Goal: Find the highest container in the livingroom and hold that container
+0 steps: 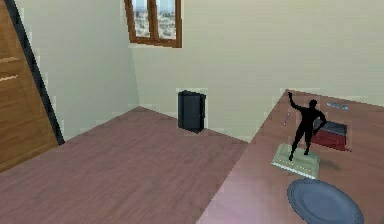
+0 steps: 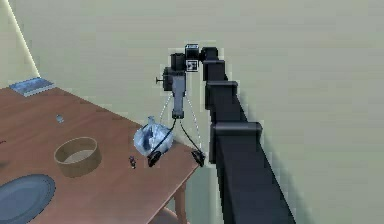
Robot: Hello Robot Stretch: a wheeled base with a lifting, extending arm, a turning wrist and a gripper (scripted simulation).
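one bowl (image 2: 78,157), likely the container, sits mid-bench (image 2: 105,125); the jaws hang by a pale lump (image 2: 155,135) at the bench's corner. i can't tell if they hold anything. reaching for the bowl could knock the lump off.

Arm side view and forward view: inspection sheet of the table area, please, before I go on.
Surface: wooden table.
Job's things: round wooden bowl on the table; which container is highest cannot be told.
Clutter: dark plate, book, crumpled pale thing, black statue.
Hand: hand at the table's edge by the crumpled pale thing; whether it holds anything cannot be told.
Cables: nothing seen.
Surroundings: dark box on the floor by the wall, window, wooden door.
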